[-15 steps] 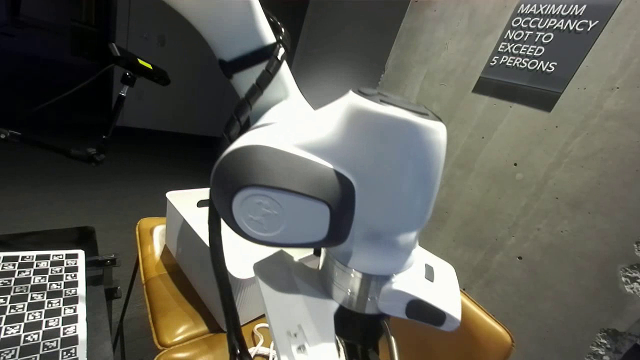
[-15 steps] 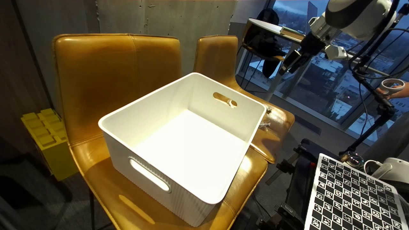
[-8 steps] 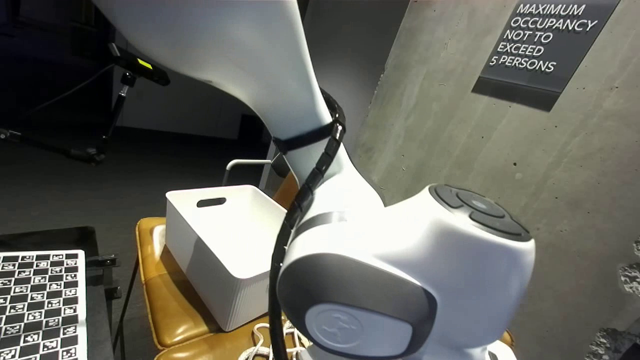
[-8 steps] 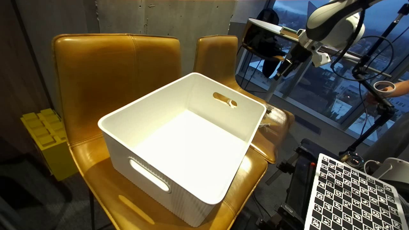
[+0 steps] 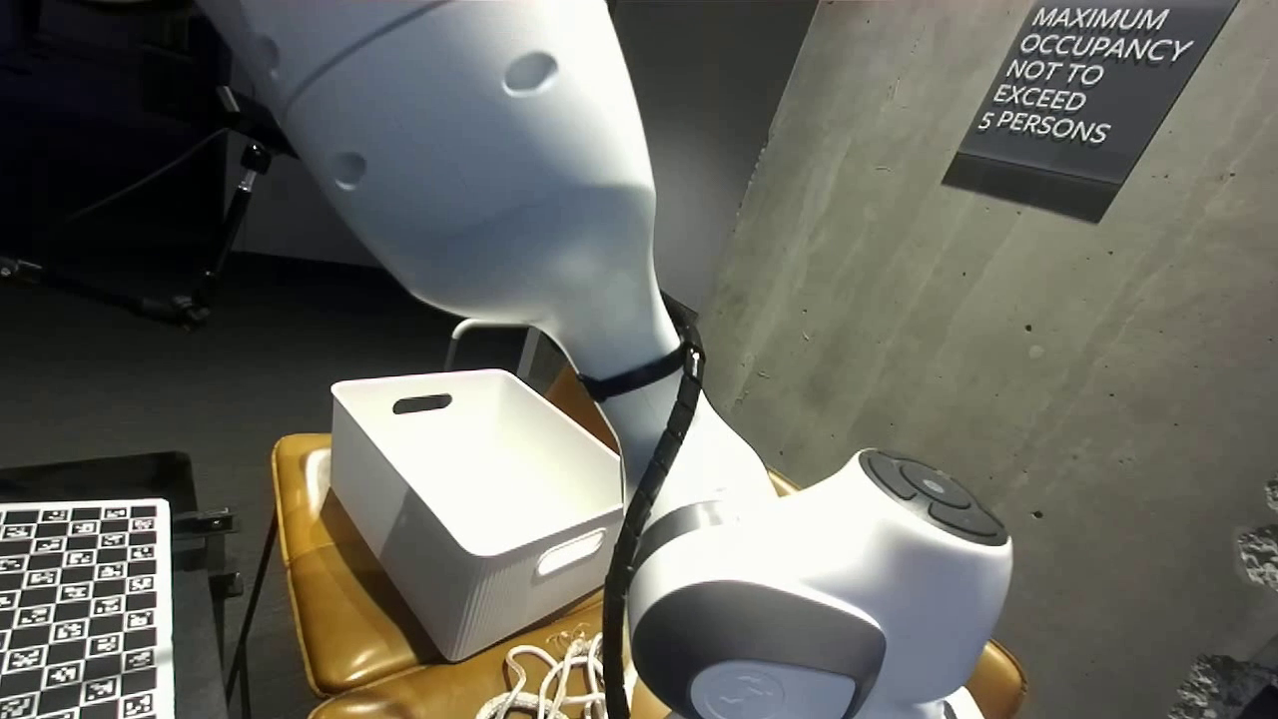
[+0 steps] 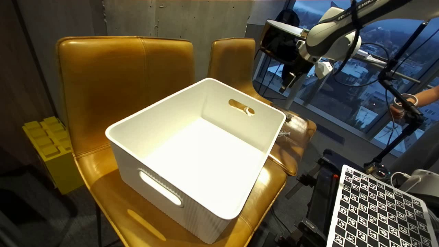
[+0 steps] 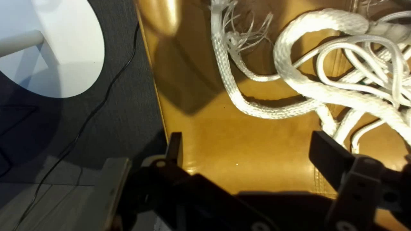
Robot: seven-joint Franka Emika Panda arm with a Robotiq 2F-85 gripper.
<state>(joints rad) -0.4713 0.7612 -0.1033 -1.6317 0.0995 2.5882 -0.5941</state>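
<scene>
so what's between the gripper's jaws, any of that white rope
Just bare tan seat, as the wrist view shows: the open jaws of the gripper hold nothing, and the white rope lies outside that gap.

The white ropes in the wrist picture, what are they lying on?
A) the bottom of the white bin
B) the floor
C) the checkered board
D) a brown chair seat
D: in the wrist view the white ropes lie in loops on the brown chair seat, which shows through the gaps between them.
</scene>
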